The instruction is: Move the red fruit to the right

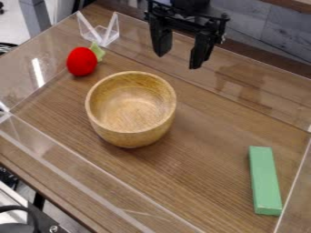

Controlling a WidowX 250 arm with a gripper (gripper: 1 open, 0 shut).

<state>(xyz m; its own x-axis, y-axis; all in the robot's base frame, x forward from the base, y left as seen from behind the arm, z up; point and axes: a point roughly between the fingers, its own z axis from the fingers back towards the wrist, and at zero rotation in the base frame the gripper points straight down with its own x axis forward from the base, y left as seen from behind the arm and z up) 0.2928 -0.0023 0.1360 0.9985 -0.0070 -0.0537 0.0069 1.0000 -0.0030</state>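
The red fruit (82, 60), small, round and bright red with a pale green leaf at its upper right, lies on the wooden table at the far left. My gripper (179, 53) hangs over the back of the table, pointing down, well to the right of the fruit and above the bowl's far side. Its two black fingers stand wide apart and open, with nothing between them.
A wooden bowl (131, 109) stands mid-table, right of and nearer than the fruit. A flat green block (265, 179) lies at the front right. Clear plastic walls (36, 55) ring the table. A clear folded piece (97, 29) stands behind the fruit.
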